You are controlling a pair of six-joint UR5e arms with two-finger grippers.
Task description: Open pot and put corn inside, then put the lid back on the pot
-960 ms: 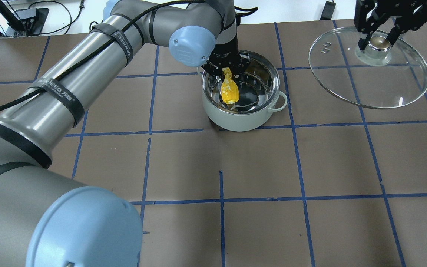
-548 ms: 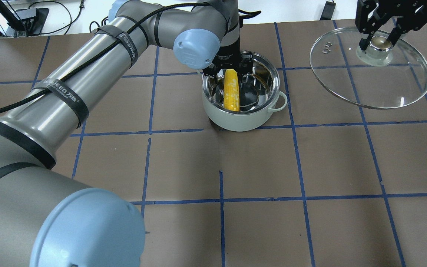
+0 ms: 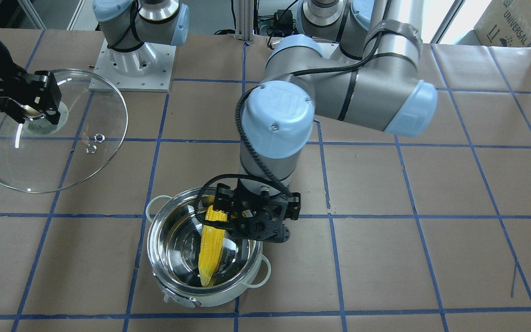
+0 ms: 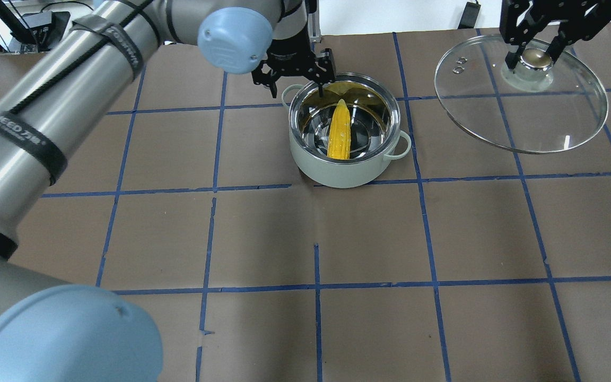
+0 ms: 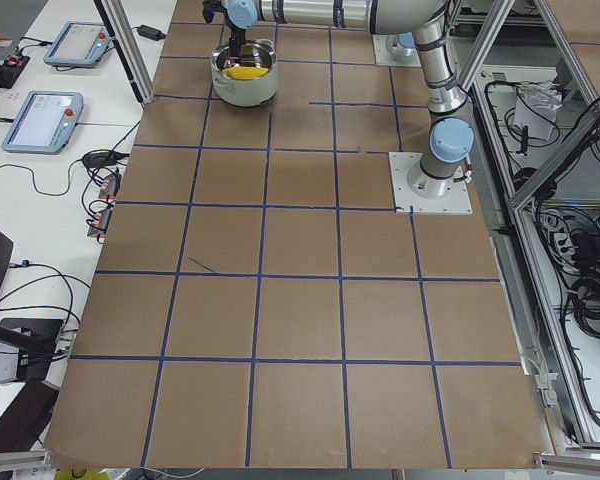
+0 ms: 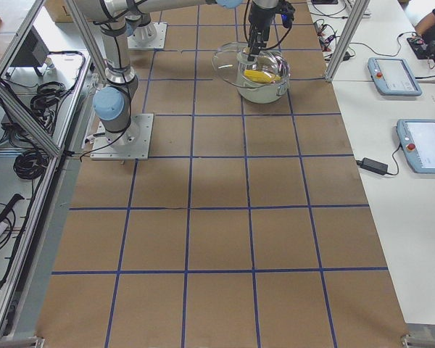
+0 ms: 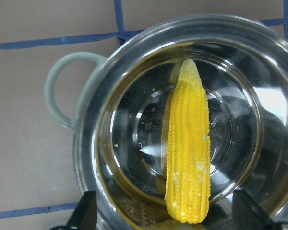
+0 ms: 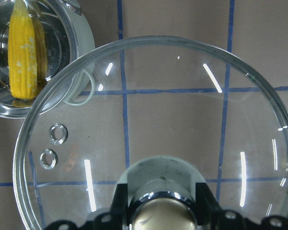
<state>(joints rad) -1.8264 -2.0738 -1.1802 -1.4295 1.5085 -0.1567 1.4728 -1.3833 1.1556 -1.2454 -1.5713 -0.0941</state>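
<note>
The steel pot [image 4: 345, 178] stands on the table at the back centre, open. The yellow corn [image 4: 339, 132] lies inside it with its tip pointing away from the robot; it also shows in the front view [image 3: 212, 249] and the left wrist view [image 7: 188, 153]. My left gripper [image 4: 297, 89] is open and empty, above the pot's far-left rim. My right gripper [image 4: 531, 53] is shut on the knob of the glass lid [image 4: 523, 119] and holds it tilted in the air, to the right of the pot. The lid fills the right wrist view [image 8: 182, 110].
The table is brown paper with a blue tape grid. My left arm's elbow [image 3: 274, 120] hangs over the table to the near left of the pot. The right arm's base plate [image 3: 129, 69] is at the robot's edge. Pendant tablets [image 6: 393, 72] lie on the side table.
My left gripper let go of the corn, which now lies in the pot. The gripper rose and drew back to the pot's far-left rim. The lid shifted slightly left.
</note>
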